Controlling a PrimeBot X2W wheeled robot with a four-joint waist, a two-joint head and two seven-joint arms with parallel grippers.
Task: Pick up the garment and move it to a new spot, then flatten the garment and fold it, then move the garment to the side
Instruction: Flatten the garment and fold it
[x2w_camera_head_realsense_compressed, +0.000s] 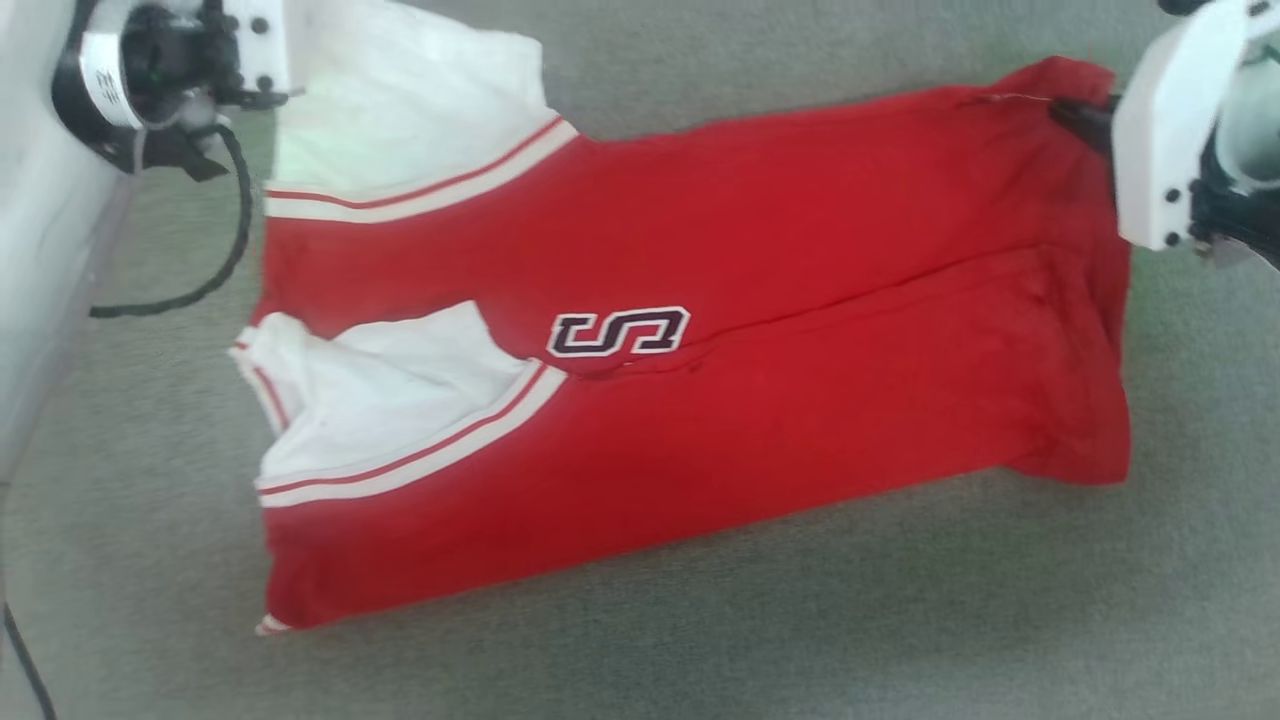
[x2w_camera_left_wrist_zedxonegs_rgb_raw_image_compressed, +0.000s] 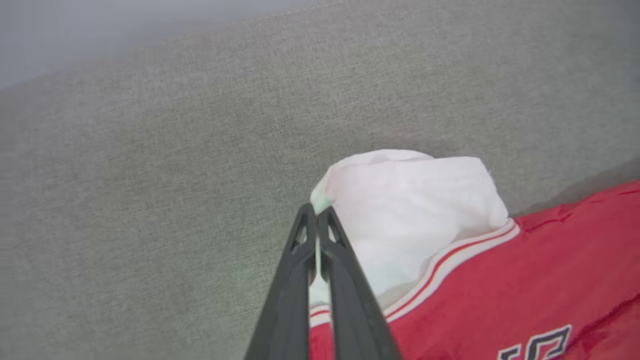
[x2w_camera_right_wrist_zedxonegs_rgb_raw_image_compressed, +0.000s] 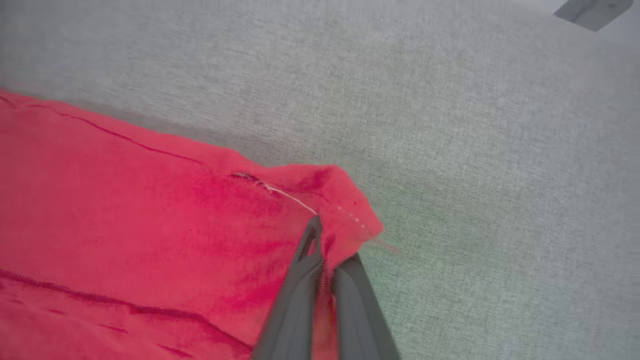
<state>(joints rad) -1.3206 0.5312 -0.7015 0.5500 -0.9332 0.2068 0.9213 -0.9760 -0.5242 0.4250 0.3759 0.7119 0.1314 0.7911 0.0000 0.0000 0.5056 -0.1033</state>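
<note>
Red jersey (x2w_camera_head_realsense_compressed: 760, 280) lies on grey woven surface (x2w_camera_head_realsense_compressed: 700, 640), folded lengthwise, with a long crease mid-body. White sleeves (x2w_camera_head_realsense_compressed: 390, 400) with red-white striped trim sit at the robot's left end. One black, white-edged letter S (x2w_camera_head_realsense_compressed: 618, 332) shows. Left gripper (x2w_camera_left_wrist_zedxonegs_rgb_raw_image_compressed: 316, 212) is clamped on the far sleeve's edge. Right gripper (x2w_camera_right_wrist_zedxonegs_rgb_raw_image_compressed: 332, 240) is clamped on the red hem corner.

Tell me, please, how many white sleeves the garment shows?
2. One sleeve at the upper left in the head view, pinched by the left gripper; the other sleeve just below it.
</note>
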